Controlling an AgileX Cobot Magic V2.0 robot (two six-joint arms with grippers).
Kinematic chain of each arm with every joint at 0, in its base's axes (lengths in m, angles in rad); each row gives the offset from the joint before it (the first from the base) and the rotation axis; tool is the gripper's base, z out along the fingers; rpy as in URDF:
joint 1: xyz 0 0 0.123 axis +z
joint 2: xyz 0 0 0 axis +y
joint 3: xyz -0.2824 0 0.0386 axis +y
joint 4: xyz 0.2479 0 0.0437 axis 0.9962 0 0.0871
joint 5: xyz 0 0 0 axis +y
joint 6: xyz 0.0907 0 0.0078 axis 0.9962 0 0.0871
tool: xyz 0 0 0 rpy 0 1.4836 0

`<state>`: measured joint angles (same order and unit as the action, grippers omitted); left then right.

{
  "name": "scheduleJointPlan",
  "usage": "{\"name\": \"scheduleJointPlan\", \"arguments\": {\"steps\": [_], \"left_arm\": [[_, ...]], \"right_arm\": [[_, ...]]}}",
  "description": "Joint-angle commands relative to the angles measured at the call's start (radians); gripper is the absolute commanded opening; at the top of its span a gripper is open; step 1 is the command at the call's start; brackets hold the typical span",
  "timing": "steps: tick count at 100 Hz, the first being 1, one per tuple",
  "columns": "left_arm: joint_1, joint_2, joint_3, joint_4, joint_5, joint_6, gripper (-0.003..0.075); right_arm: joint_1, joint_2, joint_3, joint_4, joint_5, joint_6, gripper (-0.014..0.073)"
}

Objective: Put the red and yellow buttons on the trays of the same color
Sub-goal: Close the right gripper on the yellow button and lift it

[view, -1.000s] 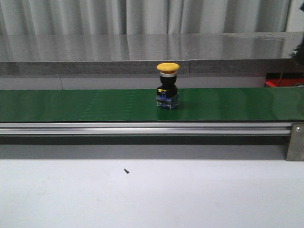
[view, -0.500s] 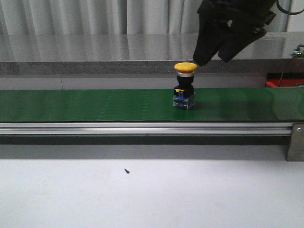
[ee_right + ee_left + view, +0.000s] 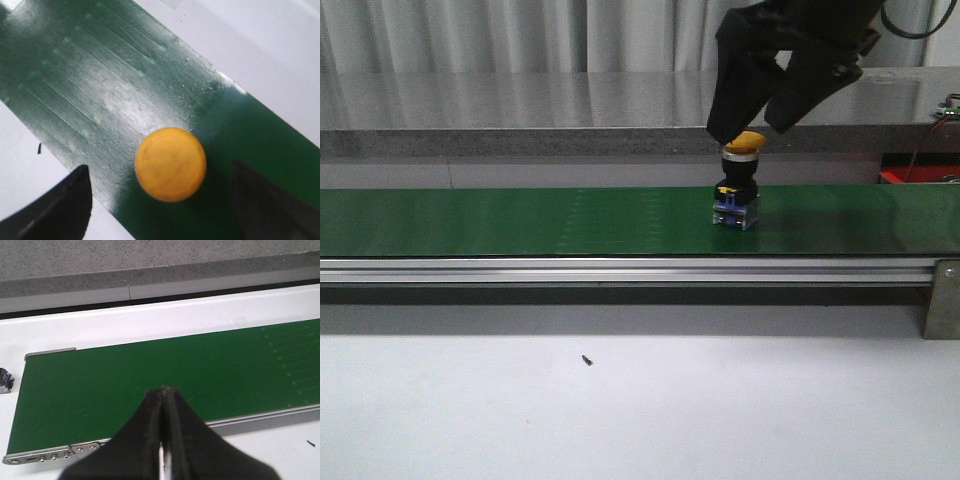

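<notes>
The yellow button [image 3: 742, 180] stands upright on the green conveyor belt [image 3: 520, 220], its mushroom cap on top and its black and blue body below, so its long axis runs vertical. In the front view it sits at about 2 o'clock from the middle of the frame. The right gripper [image 3: 752, 125] hangs directly over it, jaws spread wide apart, one finger reaching down to the cap's level at the cap's 9 o'clock side and the other slightly higher toward 2 o'clock. Whether the lower finger touches the cap cannot be told from here.

The right wrist view confirms the alignment: the round yellow cap [image 3: 170, 164] lies between the two dark fingertips [image 3: 55, 205], near the midline of the gap and a little closer to one finger than to the other. The grasp probably calls for a short descent straight down, then a closing across the cap or the neck below it.

The left gripper [image 3: 162, 435] has its fingers pressed together on nothing, over a bare stretch of belt near its end plate; a small dark and blue object [image 3: 5, 381] rests beside that end, too cropped to name. The right arm is plainly the nearer one.

Count: one yellow button, no red button in view, one red tray partly visible, one belt, two grippers. A tiny dark speck [image 3: 586, 359] lies on the white table [image 3: 640, 420]
</notes>
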<state>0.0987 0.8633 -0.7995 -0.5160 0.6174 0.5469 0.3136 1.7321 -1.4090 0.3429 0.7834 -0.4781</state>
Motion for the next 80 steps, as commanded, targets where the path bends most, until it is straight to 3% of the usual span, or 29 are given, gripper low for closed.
{"name": "scheduleJointPlan", "arguments": {"steps": [1, 18, 46, 80], "left_arm": [[-0.009, -0.008, -0.028, -0.033, -0.063, -0.001, -0.002], [-0.009, -0.008, -0.028, -0.033, -0.061, -0.001, -0.002], [-0.009, -0.008, -0.028, -0.033, -0.059, -0.001, -0.002], [-0.009, -0.008, -0.028, -0.033, -0.059, -0.001, -0.002]], "right_arm": [[-0.002, -0.004, -0.03, -0.01, -0.057, -0.011, 0.0568], [-0.002, 0.041, -0.03, -0.049, -0.084, 0.006, 0.0505], [-0.006, 0.007, -0.037, -0.071, -0.034, 0.03, 0.0218], [-0.161, -0.137, -0.006, -0.072, 0.165, 0.057, 0.0213]]}}
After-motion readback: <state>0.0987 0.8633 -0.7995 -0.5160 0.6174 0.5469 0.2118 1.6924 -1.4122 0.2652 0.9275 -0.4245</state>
